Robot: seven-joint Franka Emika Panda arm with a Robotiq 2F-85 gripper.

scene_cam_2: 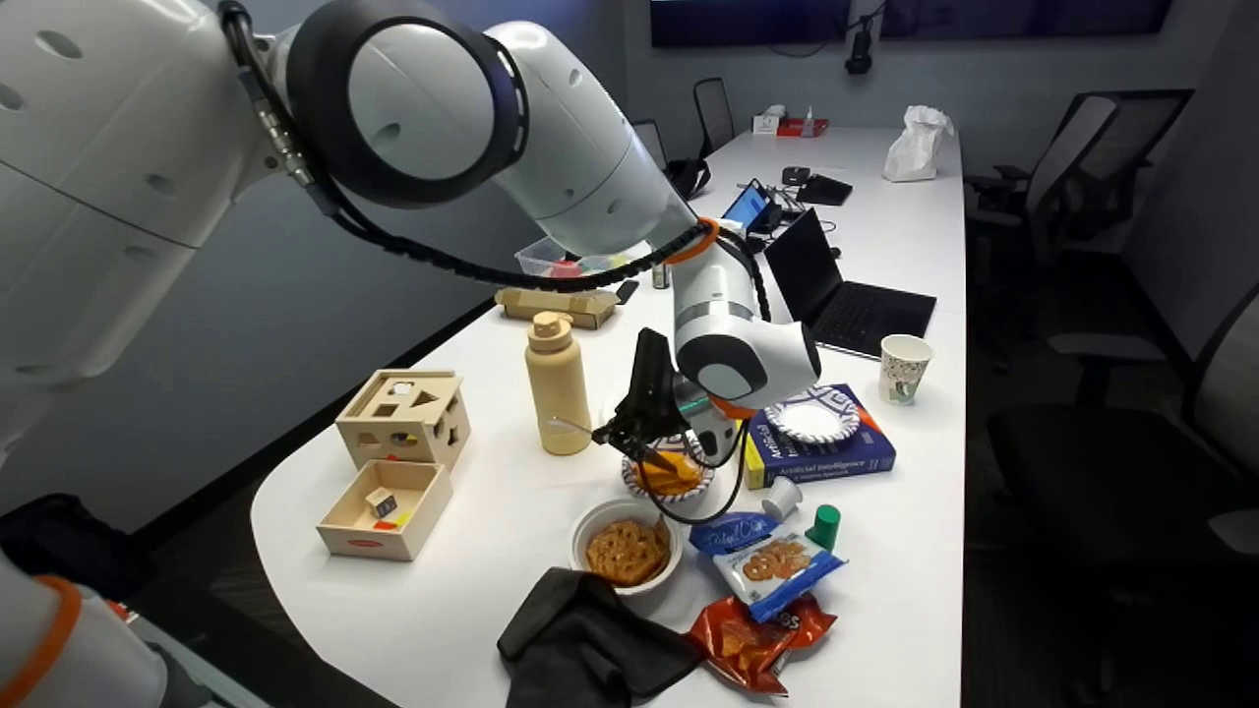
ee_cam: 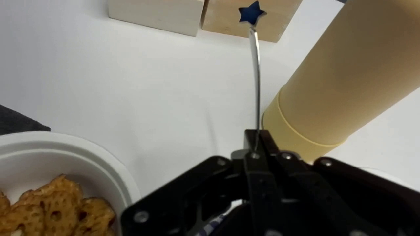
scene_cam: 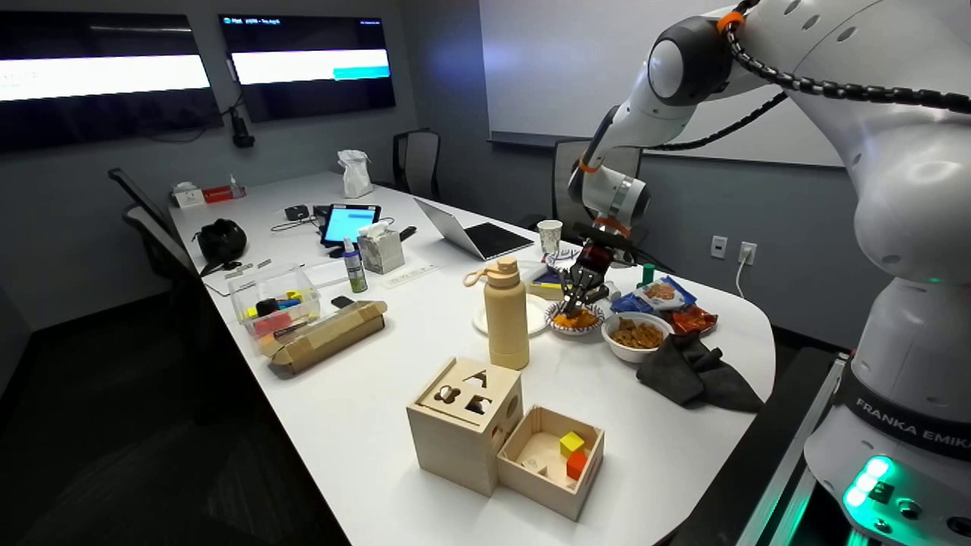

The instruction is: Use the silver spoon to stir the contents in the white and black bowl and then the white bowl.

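Gripper (ee_cam: pixel 257 142), black and two-fingered, pinches a slim silver metal spoon (ee_cam: pixel 256 62), one end jutting out. In both exterior views the gripper hangs close over a round white-and-dark patterned bowl (scene_cam: pixel 574 332) of orange food (scene_cam: pixel 579 321); contact is unclear. Beside that bowl stands a plain white round bowl (ee_cam: pixel 105 157) holding brown snack pieces (ee_cam: pixel 55 206).

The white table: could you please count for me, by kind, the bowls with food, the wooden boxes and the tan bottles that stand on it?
Filled bowls: 2 (patterned bowl, white bowl)
Wooden boxes: 2 (box with shaped holes, open box)
Tan bottle: 1
Total: 5
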